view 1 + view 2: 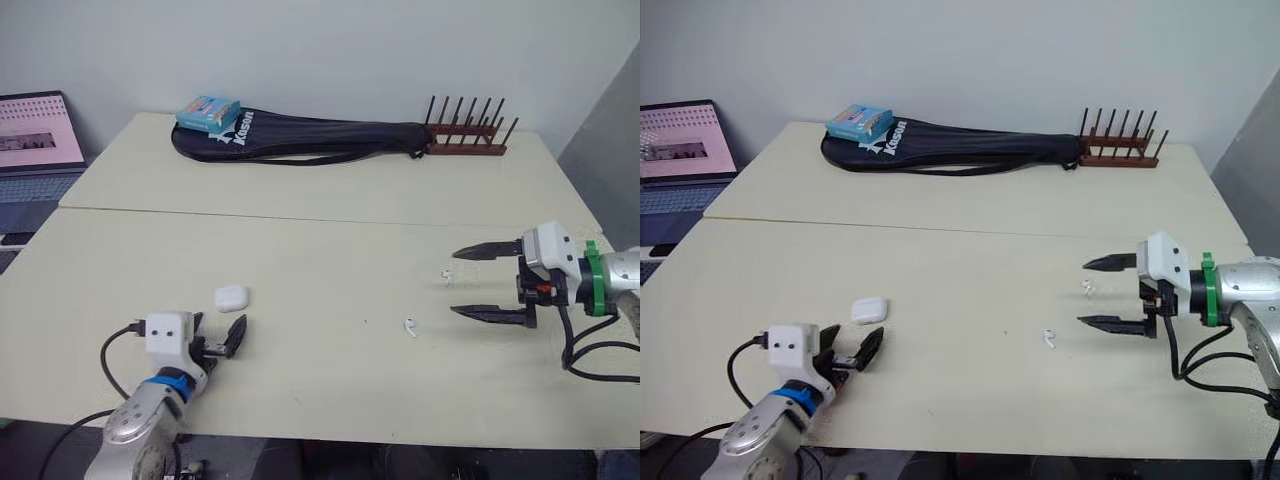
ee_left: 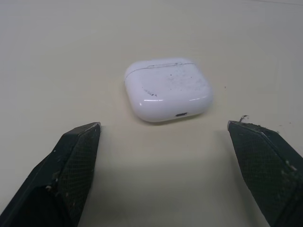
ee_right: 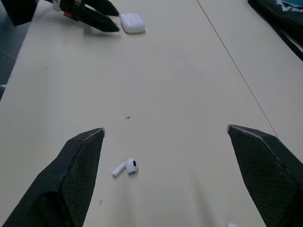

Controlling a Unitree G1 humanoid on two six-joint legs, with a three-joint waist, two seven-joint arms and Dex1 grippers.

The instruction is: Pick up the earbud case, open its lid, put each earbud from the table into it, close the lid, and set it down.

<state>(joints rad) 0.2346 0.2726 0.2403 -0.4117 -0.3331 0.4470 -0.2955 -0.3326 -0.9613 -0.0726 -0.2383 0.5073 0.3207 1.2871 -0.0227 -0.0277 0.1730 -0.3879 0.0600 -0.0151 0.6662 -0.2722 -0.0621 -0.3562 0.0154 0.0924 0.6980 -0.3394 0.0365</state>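
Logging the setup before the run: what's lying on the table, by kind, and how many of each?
Earbud case: 1
Earbuds: 2
Black racket bag: 1
Blue box: 1
Wooden peg rack: 1
Total: 6

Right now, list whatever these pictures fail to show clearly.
- Earbud case interior: hidden by its shut lid, every view.
- Second earbud: too small in the eye views; cut off by the edge in the right wrist view.
- Laptop: cut off by the picture edge, eye views.
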